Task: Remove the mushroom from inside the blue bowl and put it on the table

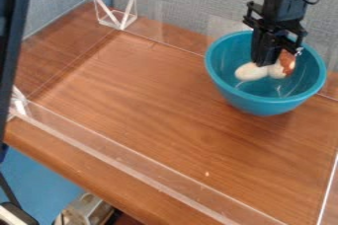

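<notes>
The teal-blue bowl (266, 87) stands on the wood-grain table (145, 111) at the far right. My black gripper (274, 61) points straight down over the bowl and is shut on the mushroom (258, 70). The cream stem sticks out to the left of the fingers and a bit of reddish cap shows to their right. The mushroom hangs just above the bowl's inner floor, at about rim height.
Low clear acrylic walls (79, 135) run along the table's edges. A small clear folded stand (117, 14) sits at the back left corner. A dark post (20, 51) crosses the left side of the view.
</notes>
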`<state>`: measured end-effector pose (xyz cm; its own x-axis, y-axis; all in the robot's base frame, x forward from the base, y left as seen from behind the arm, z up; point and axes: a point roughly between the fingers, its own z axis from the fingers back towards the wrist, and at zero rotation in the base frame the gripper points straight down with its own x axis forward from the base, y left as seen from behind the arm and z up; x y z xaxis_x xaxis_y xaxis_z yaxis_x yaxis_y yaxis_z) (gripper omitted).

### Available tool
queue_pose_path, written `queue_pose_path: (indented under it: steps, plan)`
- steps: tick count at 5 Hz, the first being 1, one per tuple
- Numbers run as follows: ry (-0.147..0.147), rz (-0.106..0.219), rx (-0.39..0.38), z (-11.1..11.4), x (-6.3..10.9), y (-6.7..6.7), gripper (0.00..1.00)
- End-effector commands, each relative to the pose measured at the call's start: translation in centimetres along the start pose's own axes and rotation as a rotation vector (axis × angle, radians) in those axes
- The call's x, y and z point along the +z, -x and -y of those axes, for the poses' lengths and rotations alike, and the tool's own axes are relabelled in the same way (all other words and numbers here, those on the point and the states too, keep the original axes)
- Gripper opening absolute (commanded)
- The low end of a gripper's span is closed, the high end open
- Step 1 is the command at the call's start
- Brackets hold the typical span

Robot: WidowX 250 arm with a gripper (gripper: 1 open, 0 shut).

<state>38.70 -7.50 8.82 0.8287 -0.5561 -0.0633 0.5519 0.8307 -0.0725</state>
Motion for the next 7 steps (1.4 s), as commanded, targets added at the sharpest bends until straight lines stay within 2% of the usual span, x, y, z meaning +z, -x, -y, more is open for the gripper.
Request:
queue_pose_path:
  steps: [1, 3, 4, 5, 6, 7]
  plan:
    - [-0.049, 0.121, 0.011, 0.3, 5.5, 0.4, 0.0]
    - [-0.046, 0.152, 0.072, 0.3, 7.6, 1.5, 0.0]
    - [-0.046, 0.161, 0.189, -0.8, 8.7, 3.9, 0.0]
    - [-0.034, 0.145, 0.337, -3.2, 7.9, 7.5, 0.0]
    - [-0.022, 0.123, 0.425, -4.8, 6.5, 9.3, 0.0]
    - [-0.012, 0.108, 0.432, -4.7, 5.4, 8.3, 0.0]
